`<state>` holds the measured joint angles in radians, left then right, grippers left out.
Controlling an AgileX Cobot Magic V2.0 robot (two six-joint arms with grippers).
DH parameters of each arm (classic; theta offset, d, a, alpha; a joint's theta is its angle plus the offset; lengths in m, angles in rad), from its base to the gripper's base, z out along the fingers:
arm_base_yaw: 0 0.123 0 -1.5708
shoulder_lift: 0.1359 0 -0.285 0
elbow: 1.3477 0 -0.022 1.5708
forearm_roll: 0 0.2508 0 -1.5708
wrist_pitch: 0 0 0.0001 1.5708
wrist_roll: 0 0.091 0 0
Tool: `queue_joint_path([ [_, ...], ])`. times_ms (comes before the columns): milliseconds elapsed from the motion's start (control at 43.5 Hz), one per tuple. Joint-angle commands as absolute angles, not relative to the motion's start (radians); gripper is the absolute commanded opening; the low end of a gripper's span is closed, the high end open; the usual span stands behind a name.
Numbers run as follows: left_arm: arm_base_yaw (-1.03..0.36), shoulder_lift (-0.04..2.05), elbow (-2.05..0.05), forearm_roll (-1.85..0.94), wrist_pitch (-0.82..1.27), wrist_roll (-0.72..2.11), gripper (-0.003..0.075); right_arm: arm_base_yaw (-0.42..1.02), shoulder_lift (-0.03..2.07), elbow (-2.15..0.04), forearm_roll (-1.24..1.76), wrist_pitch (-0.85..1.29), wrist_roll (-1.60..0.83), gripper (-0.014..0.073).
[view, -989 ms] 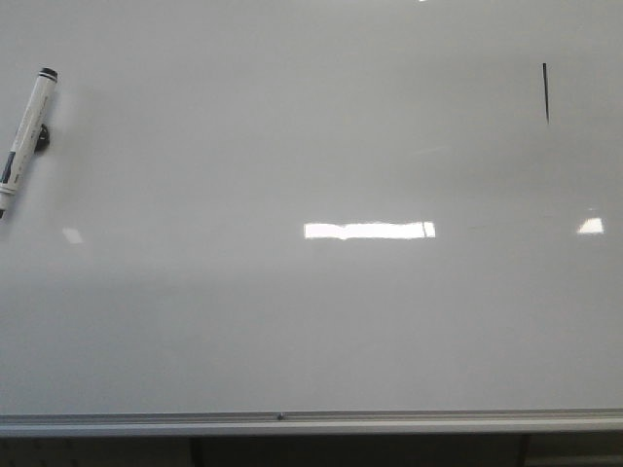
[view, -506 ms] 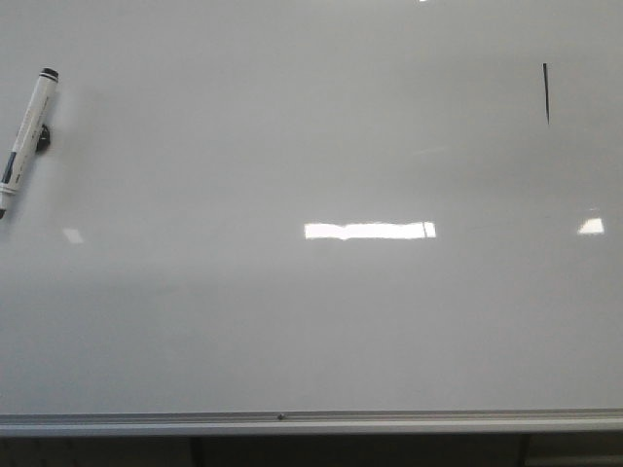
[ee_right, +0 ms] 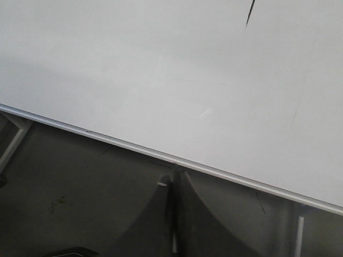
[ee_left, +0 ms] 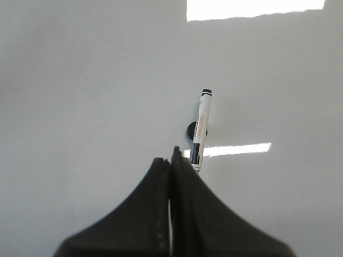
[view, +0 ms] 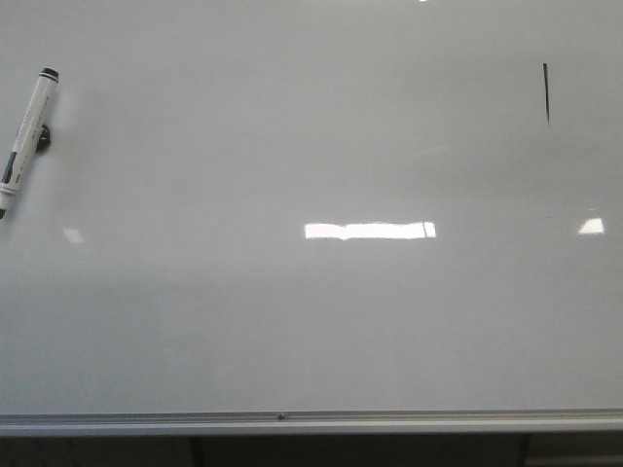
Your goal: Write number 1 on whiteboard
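Lying on the whiteboard (view: 311, 321) at its far left, the marker (view: 24, 136) runs with its long axis tilted — capped dark end up and to the right, the other end down toward the left edge — and a small dark round piece (view: 42, 137) sits touching its middle. The number 1 (view: 546, 92) is already there: a thin black near-vertical stroke at the upper right of the board, well apart from the marker.

In the left wrist view the left gripper (ee_left: 170, 160) has its fingers pressed together with nothing between them, and the marker (ee_left: 201, 128) lies just ahead of the tips, a little off to one side, its length running roughly away from them. The left arm is clearly the nearer one to it.

The right gripper (ee_right: 172, 184) hangs back below the board's silver rail (ee_right: 161, 155), fingers apparently together — the view is dark there, so that is my best reading. The stroke (ee_right: 250, 13) shows at the far edge of its view, well beyond the tips.

With the digit drawn and the marker lying free on the surface, the task looks finished; neither arm shows in the front view, so both seem pulled back.
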<state>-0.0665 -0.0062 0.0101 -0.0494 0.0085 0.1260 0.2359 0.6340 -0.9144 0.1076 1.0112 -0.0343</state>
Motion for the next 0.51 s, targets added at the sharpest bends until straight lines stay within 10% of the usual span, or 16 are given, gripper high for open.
queue_joint_path([
  [0, -0.066, -0.022, 0.032, -0.049, -0.072, 0.124, -0.002, 0.232, 0.634, -0.939, 0.111, 0.947, -0.04, -0.0068],
  [483, -0.066, -0.022, 0.032, -0.049, -0.072, 0.124, -0.002, 0.137, 0.524, -0.875, 0.106, 0.855, -0.04, -0.0068],
])
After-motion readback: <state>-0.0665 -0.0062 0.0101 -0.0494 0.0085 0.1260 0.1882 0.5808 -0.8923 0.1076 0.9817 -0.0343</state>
